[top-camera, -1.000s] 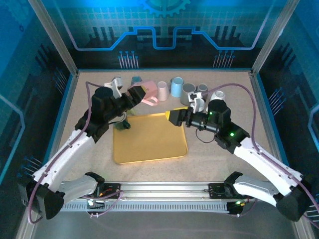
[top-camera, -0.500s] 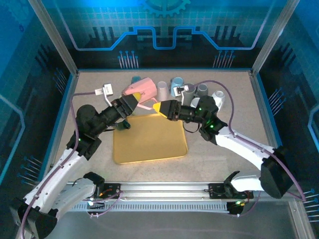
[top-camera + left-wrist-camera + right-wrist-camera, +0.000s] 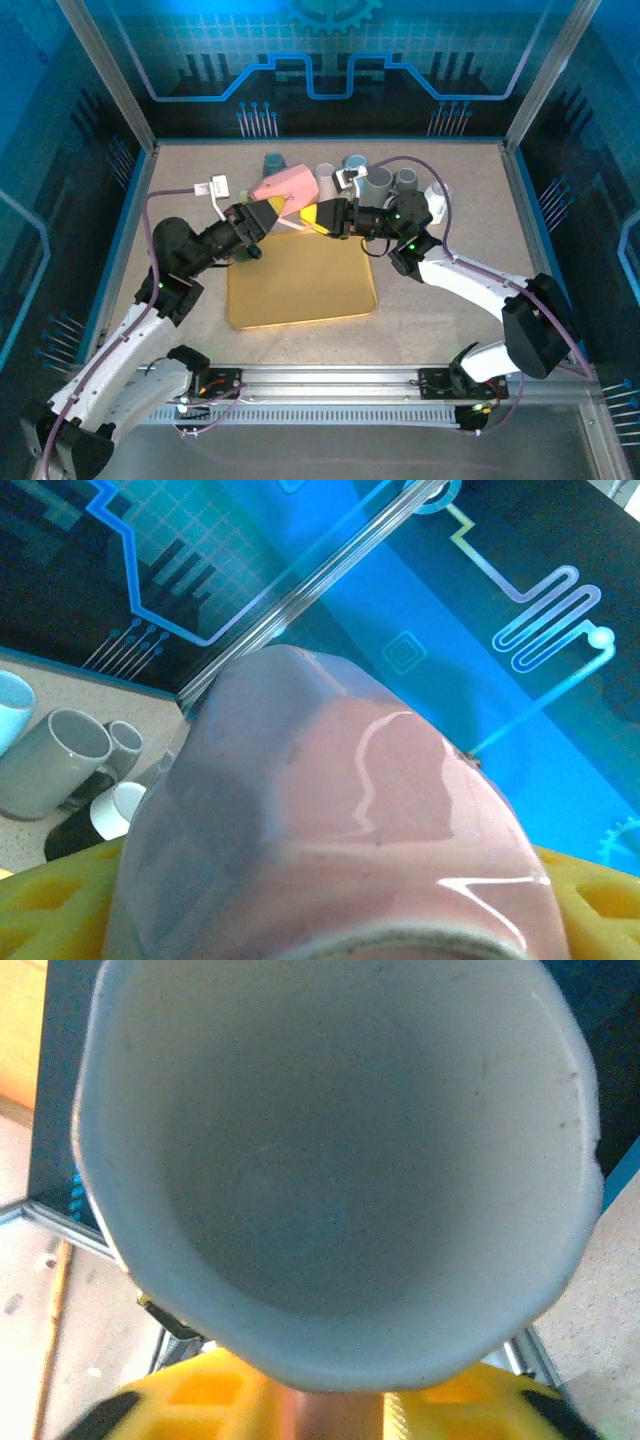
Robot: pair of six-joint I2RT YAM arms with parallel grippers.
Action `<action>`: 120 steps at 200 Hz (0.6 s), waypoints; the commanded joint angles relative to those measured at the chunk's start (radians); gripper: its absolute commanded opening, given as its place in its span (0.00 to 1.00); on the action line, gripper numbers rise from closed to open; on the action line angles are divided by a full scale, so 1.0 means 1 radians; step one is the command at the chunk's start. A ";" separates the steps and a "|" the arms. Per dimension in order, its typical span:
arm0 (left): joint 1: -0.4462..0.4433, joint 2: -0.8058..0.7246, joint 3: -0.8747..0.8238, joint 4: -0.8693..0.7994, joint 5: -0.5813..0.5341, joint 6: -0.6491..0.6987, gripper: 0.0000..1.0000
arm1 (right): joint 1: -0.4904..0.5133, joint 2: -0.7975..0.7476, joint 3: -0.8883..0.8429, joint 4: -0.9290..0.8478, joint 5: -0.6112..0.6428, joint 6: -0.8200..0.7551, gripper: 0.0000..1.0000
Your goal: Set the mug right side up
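Observation:
The pink mug (image 3: 288, 185) hangs in the air above the far edge of the yellow tray (image 3: 300, 290), lying on its side. My left gripper (image 3: 266, 214) grips its body between yellow fingers; in the left wrist view the mug's glossy pink wall (image 3: 340, 820) bulges between them. My right gripper (image 3: 314, 216) meets the mug from the right. The right wrist view looks straight into the mug's pale open mouth (image 3: 340, 1160), and a pink part of the mug sits pinched between the right gripper's (image 3: 335, 1412) yellow fingers.
Several other mugs stand along the back of the table: a grey one (image 3: 380, 182), a light blue one (image 3: 355, 166), a pale one (image 3: 326, 181) and a white one (image 3: 437, 192). A small white camera sits on my left wrist.
My right arm swung left across the table to the mug and its jaws closed on it. The left gripper kept its hold and the mug tipped further onto its side.

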 commanded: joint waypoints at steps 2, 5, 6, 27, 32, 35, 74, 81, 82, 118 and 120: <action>-0.002 -0.034 -0.015 0.079 0.034 0.016 0.42 | 0.002 -0.014 0.030 0.049 0.001 -0.026 0.11; -0.002 -0.035 -0.016 0.073 0.036 0.018 0.43 | 0.002 -0.018 0.030 0.043 0.004 -0.029 0.08; -0.002 -0.035 -0.016 0.071 0.037 0.019 0.44 | 0.002 -0.018 0.030 0.041 0.004 -0.031 0.08; -0.002 -0.065 -0.020 -0.017 0.028 0.051 0.77 | -0.003 -0.062 0.015 -0.050 0.021 -0.098 0.00; -0.002 -0.080 -0.022 -0.054 0.012 0.066 0.85 | -0.005 -0.078 0.011 -0.087 0.027 -0.125 0.00; -0.001 -0.091 -0.021 -0.079 0.002 0.074 0.89 | -0.006 -0.089 0.008 -0.110 0.033 -0.142 0.00; -0.002 -0.239 0.007 -0.451 -0.154 0.206 0.99 | 0.001 -0.267 0.068 -0.849 0.247 -0.617 0.00; -0.002 -0.246 0.033 -0.539 -0.190 0.232 0.99 | 0.020 -0.284 0.098 -0.974 0.324 -0.716 0.00; -0.002 -0.246 0.037 -0.554 -0.193 0.234 0.99 | 0.022 -0.286 0.102 -0.988 0.335 -0.728 0.00; -0.001 -0.222 0.171 -0.918 -0.374 0.343 0.99 | 0.161 -0.232 0.240 -1.329 0.713 -1.067 0.00; -0.001 -0.221 0.176 -0.934 -0.382 0.348 0.99 | 0.167 -0.224 0.245 -1.339 0.735 -1.079 0.00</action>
